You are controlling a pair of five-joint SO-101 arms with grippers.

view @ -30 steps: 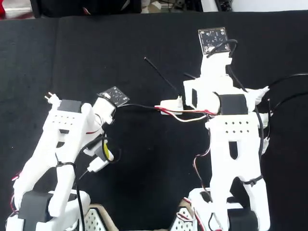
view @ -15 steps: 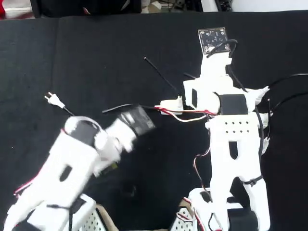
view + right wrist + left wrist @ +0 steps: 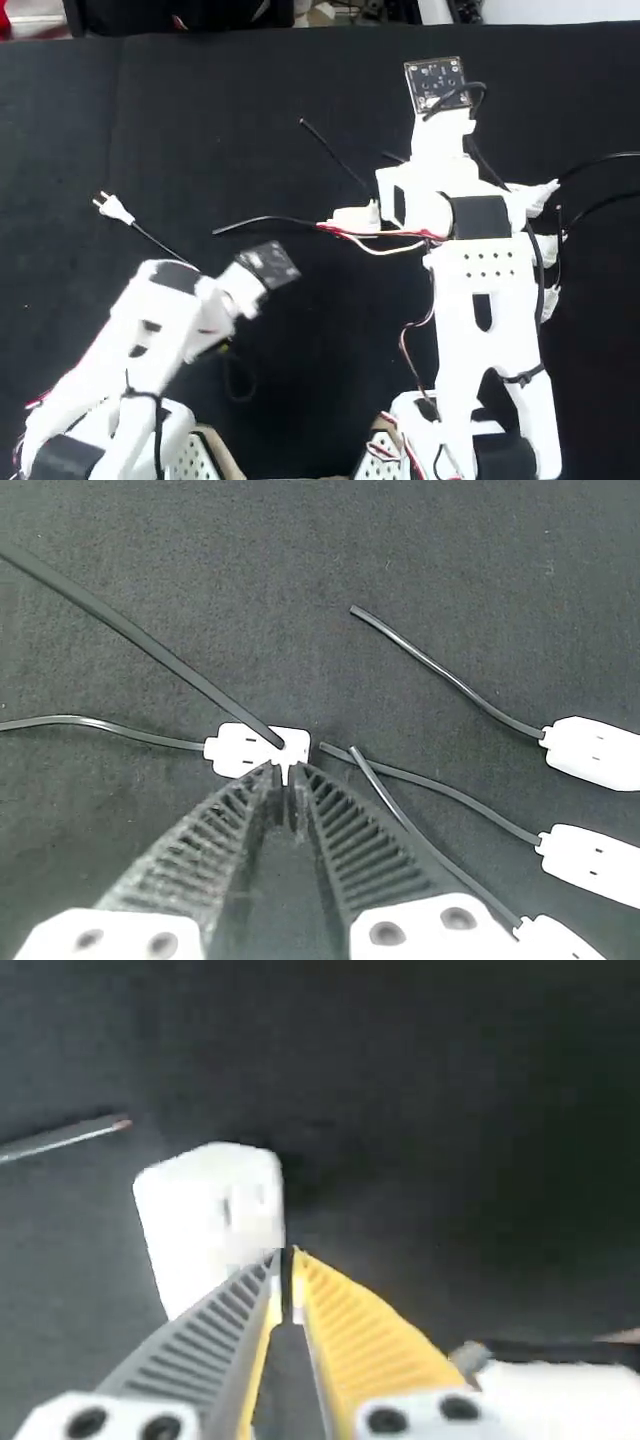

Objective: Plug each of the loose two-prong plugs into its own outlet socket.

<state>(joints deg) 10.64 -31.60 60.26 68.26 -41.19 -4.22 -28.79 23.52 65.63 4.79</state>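
A matte black cloth with a faintly fuzzy weave is spread over the table. In the high view, a loose two-prong plug is seen lying at the far left. It has a small white body on a thin black cord and lies apart from the left arm, which is placed nearer and to its right.

In the left wrist view, the left gripper is shown with its ribbed plastic fingers pressed together and nothing held between them. One finger is grey and the other yellow. Just beyond the tips, a smooth white socket block with rounded corners and two narrow slots is lying on the cloth. Whether it is touched cannot be told.

In the right wrist view, the right gripper is shown with its dark ribbed fingers drawn together. The tips are set against a small white connector marked by two slots, from which thin black cords are led away. Whether it is clamped cannot be told. Further oblong white outlet sockets on black cords are laid well apart from it. Any lettering is too small to be read.
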